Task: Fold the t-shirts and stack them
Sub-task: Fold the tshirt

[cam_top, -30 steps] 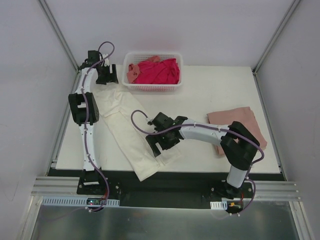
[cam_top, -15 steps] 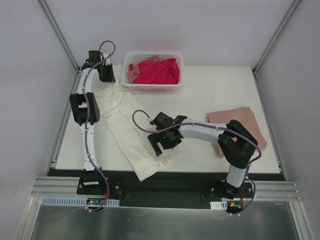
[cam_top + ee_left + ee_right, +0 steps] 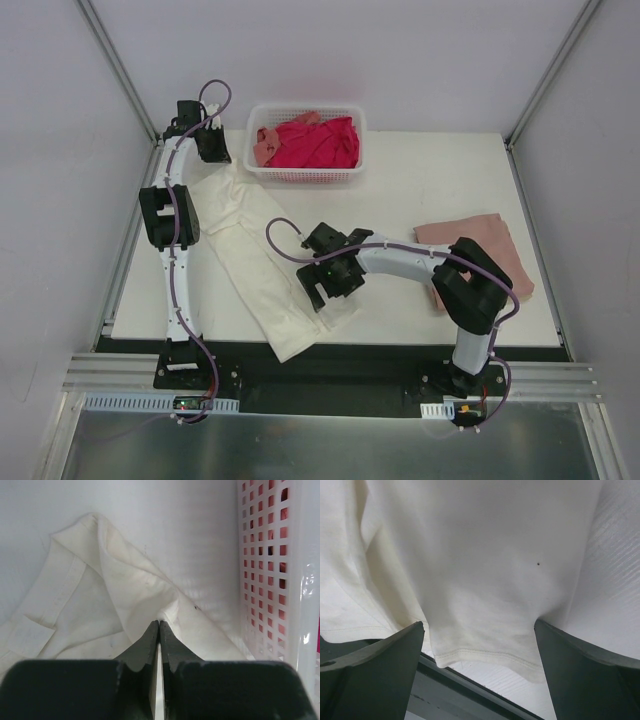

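With your left end effector (image 3: 159, 625) pinched shut on the cream t-shirt (image 3: 255, 260) just left of the basket (image 3: 305, 176), close the wide-open right end effector (image 3: 477, 628) squarely on its hem farthest from the basket.

The table (image 3: 420, 190) carries a basket (image 3: 305, 176) at its far edge, left of centre, with a heap of t-shirts (image 3: 315, 143) inside it. The spread t-shirt (image 3: 245, 250) lies on the table's left part, running diagonally from just left of the basket to the near edge — its near end hangs over that edge. The left gripper (image 3: 212, 148) sits at the far end, pinching a fold beside the basket wall. The right gripper (image 3: 333, 287) is over the near end, fingers wide apart either side of the hem. The folded t-shirt (image 3: 478, 252) lies well apart, on the table's right side.
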`<state>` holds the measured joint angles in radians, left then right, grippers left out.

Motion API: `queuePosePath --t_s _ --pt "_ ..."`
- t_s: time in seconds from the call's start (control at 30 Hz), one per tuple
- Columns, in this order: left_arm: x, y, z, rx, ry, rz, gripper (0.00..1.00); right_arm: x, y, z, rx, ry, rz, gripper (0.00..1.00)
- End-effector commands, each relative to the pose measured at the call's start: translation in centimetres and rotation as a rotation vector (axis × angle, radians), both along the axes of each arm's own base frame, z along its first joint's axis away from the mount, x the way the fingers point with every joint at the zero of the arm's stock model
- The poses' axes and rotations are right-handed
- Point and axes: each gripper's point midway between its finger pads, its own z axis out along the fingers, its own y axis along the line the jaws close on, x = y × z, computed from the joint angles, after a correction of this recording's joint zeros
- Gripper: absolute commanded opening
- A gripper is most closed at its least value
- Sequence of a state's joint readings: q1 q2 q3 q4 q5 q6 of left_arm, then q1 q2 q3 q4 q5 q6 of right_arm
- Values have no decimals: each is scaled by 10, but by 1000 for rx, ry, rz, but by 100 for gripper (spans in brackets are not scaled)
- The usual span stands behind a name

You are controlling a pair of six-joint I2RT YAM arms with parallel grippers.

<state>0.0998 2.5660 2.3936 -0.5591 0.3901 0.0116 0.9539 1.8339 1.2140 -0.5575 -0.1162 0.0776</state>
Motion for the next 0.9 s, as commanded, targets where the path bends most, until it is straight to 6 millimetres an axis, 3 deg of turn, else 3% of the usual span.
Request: queuePosePath --t_s 0.0,0.37,0.53,0.7,0.87 --pt "13 7 18 15 -66 13 0 5 3 3 -6 4 -29 97" --pt "40 47 44 137 -173 245 0 -7 -5 -13 -37 67 -45 97" --pt "42 58 36 165 -164 311 0 -8 -5 -16 -41 81 -49 97" --pt "32 91 27 305 -131 437 0 -7 -6 -17 -42 86 -55 97" --pt "20 96 15 331 -89 448 0 -9 -6 -17 -39 94 -53 97"
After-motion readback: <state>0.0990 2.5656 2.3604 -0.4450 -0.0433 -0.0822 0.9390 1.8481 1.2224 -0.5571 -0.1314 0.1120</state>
